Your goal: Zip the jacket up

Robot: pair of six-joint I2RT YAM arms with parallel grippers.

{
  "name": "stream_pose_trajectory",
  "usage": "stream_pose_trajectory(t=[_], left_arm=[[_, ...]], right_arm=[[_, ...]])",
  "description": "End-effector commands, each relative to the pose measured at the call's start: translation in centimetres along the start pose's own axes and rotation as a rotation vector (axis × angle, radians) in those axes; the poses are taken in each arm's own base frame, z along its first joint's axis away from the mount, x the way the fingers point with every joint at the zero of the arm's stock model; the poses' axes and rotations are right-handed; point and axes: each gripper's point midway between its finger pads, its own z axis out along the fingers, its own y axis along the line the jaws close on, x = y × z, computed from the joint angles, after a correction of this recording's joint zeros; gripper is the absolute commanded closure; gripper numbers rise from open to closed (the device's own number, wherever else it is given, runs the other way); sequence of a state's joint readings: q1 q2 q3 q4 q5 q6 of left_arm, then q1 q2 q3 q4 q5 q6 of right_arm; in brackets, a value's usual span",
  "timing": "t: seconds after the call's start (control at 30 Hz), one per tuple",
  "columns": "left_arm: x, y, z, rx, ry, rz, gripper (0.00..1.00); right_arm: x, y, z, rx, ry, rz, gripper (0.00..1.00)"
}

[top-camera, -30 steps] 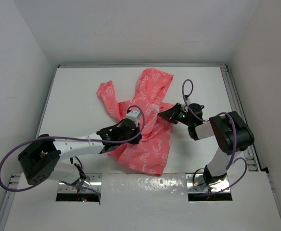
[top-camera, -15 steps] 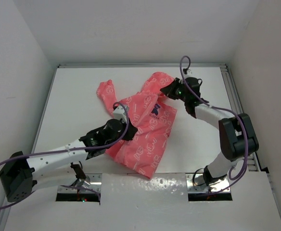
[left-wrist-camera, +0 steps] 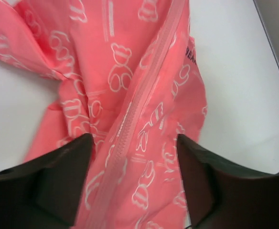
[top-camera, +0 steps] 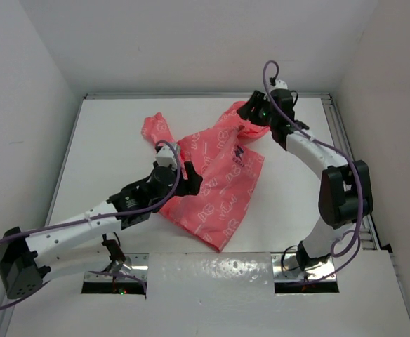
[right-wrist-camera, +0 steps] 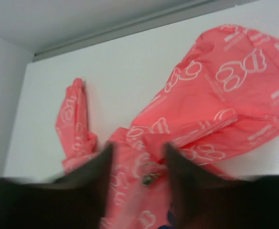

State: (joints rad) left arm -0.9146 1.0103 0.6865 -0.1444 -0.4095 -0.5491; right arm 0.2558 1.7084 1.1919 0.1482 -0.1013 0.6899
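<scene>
Right wrist view is badly blurred. The right fingers (right-wrist-camera: 94,171) are just two dark smears at the bottom edge, w/ a gap between them. Pink fabric and a small metal zip pull (right-wrist-camera: 146,179) sit in that gap. Cannot tell whether the fingers pinch the cloth or only straddle it. From the top camera they sit at the jacket's top right corner, by the hood (right-wrist-camera: 235,71), and the jaw itself is visible in front of the wrist body and a purple cable (top-camera: 268,77).

The left fingers (left-wrist-camera: 58,176) are cut off by the lower frame edge, tips only in view. They stand wide apart w/ nothing clamped, one on each side of the zipper (left-wrist-camera: 139,102), which runs diagonally up between them. Whether the tips touch the cloth is not clear. The zipper's lower end runs out of frame. A dark printed label (left-wrist-camera: 191,50) on the right front panel is partly folded, so its text is only partly readable.

The jacket (top-camera: 219,175) lies spread on the white worktop (top-camera: 107,140), roughly mid-table, w/ the hem pointing to the near edge. One sleeve (top-camera: 156,133) is bunched at the far left. The other sleeve can't be made out. The left arm's wrist covers part of the left front panel.
</scene>
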Motion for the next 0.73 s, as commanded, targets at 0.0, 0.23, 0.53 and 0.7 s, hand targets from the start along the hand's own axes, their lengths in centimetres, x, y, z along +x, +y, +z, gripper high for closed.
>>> stream_pose_trajectory(t=[0.0,0.23,0.53,0.7], left_arm=[[-5.2,-0.5,-2.4,-0.008,-0.135,-0.06,0.26],[-9.9,-1.2,-8.3,0.123,-0.279,-0.155,0.12],[-13.1,0.0,-15.1,0.184,-0.355,-0.159,0.12],[-12.6,0.4,-15.2,0.17,-0.342,-0.154,0.12]], right_arm=[[-6.5,3.0,-2.1,-0.021,-0.096,-0.056,0.27],[-6.6,10.2,-13.7,-0.158,-0.113,-0.175,0.01],[3.5,7.3,-27.7,-0.298,-0.111,-0.083,0.01],[6.0,5.4,-30.2,-0.258,-0.082,-0.061,0.01]])
